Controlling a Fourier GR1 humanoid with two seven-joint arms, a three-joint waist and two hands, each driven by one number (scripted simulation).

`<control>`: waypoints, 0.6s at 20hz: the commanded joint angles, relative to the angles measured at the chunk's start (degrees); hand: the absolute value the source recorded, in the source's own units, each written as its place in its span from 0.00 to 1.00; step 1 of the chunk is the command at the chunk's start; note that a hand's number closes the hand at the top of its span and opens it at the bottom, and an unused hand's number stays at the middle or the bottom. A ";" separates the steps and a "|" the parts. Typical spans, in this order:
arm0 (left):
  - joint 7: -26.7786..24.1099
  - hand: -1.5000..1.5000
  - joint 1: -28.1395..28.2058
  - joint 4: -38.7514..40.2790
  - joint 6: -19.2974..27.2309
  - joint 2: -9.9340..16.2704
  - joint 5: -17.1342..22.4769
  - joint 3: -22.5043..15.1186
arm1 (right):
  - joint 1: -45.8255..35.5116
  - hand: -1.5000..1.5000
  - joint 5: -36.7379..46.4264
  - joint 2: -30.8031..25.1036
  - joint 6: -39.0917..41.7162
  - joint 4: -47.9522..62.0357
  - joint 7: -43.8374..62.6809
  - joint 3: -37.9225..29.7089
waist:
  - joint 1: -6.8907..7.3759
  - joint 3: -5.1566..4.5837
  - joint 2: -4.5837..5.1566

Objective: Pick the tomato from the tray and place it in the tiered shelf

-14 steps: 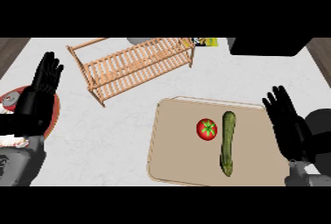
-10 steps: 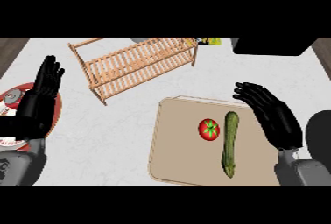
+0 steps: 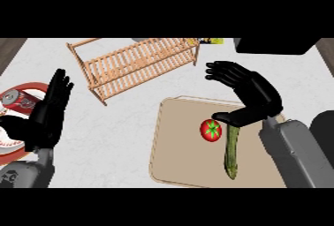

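On the beige tray (image 3: pixel 171 145) at five o'clock, the tomato (image 3: pixel 210 130) sits beside a green cucumber (image 3: pixel 231 150). Right hand (image 3: pixel 253 90) hovers above, fingers spread, holding nothing. Wooden tiered shelf (image 3: pixel 134 64) at twelve; left hand (image 3: pixel 49 110) open at nine.

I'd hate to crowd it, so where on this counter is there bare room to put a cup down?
The widest bare patch is the white counter between the wooden shelf, the tray and the resting left hand. The tray's left part, beside the tomato, is also free. The right side is crowded: the right hand hangs over the cucumber.
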 commanded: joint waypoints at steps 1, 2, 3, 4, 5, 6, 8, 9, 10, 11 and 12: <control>2.28 0.50 1.80 -1.91 1.72 -0.58 -1.25 -0.78 | -5.23 0.00 -5.77 -5.60 14.02 1.66 -0.54 -2.80 | -1.12 0.02 -0.17; 3.05 0.50 -1.37 -0.18 0.88 0.53 -0.54 1.17 | -7.62 0.00 -4.82 -6.44 16.17 4.24 -0.50 -2.49 | -1.29 -0.01 0.00; 3.04 0.50 1.18 -2.46 1.30 0.53 -0.82 0.69 | -5.82 0.00 -2.91 -8.58 18.52 1.36 -0.80 -0.89 | -1.39 -0.01 -0.26; 2.49 0.50 1.30 -1.39 1.03 -0.17 -0.36 0.58 | -8.29 0.00 -1.90 -11.32 20.66 1.63 1.50 -0.02 | -1.19 -0.05 -0.18; 4.01 0.50 1.23 -3.62 0.36 1.69 0.22 1.56 | -7.03 0.00 0.61 -14.12 22.37 -1.07 0.63 0.62 | -1.52 -0.03 -0.50; 3.27 0.50 1.96 -2.67 1.67 0.01 -1.17 -0.04 | -7.61 0.00 3.86 -15.07 22.99 -3.77 0.96 2.92 | -1.93 -0.07 -0.61; 1.61 0.50 3.94 -2.73 0.11 0.36 -0.01 0.92 | -9.69 0.00 5.41 -17.38 25.17 -5.98 3.03 4.11 | -1.72 -0.14 -0.62; 2.58 0.50 4.11 -4.05 2.64 -1.82 -2.33 -1.97 | -12.53 0.00 6.15 -17.75 25.17 -6.67 4.80 4.63 | -1.59 -0.12 -0.66; 3.50 0.50 2.85 -3.44 2.05 0.17 -1.06 1.01 | -12.10 0.00 7.41 -20.33 27.34 -8.42 4.27 4.41 | -2.12 -0.10 -0.65; 2.89 0.50 3.54 -4.07 1.26 0.33 -1.03 0.59 | -11.99 0.00 11.73 -20.58 25.32 -12.36 4.46 5.81 | -2.49 -0.12 -0.91; 3.65 0.50 2.29 -2.32 1.25 -0.14 -0.88 0.49 | -14.63 0.00 15.13 -20.97 24.64 -12.51 5.21 6.48 | -2.35 -0.14 -0.61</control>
